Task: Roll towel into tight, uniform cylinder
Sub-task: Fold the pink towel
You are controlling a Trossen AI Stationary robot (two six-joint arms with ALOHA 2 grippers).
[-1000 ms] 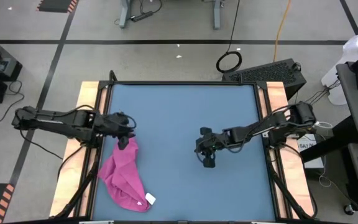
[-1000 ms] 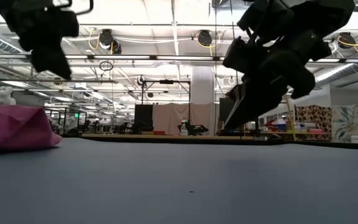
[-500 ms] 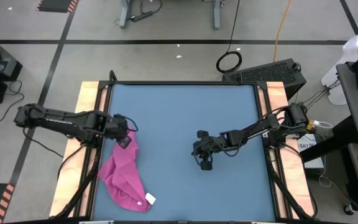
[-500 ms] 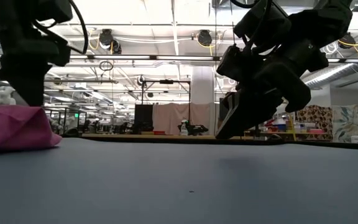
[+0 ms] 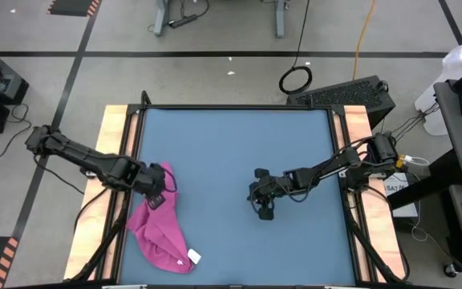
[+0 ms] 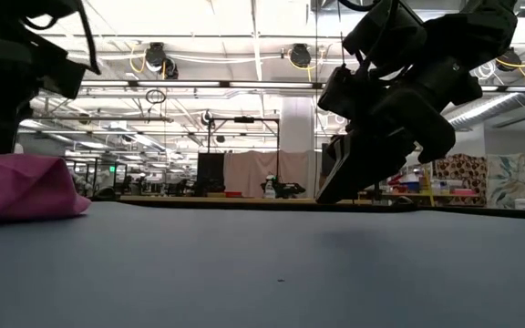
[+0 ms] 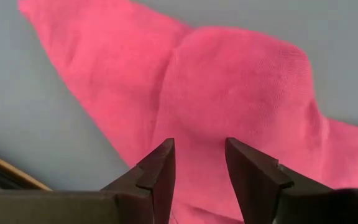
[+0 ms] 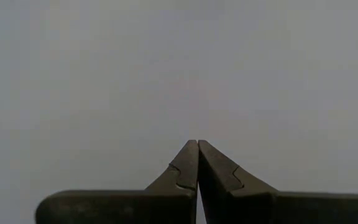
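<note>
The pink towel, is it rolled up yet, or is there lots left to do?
Lots left. Nothing is rolled: the towel lies crumpled by the table's left edge, its white tag showing. Right now the left hand is open, right above the towel's top end, not pinching it yet. The right hand is shut, waiting over bare table mid-right. Flattening and all the rolling are left.

Left hand slightly parted, angled down; right hand closed, hovering.

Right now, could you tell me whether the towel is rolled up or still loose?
Loose. The towel lies as a crumpled, bunched heap near the table's left edge, no cylinder formed; the left gripper hangs open just over it.
</note>
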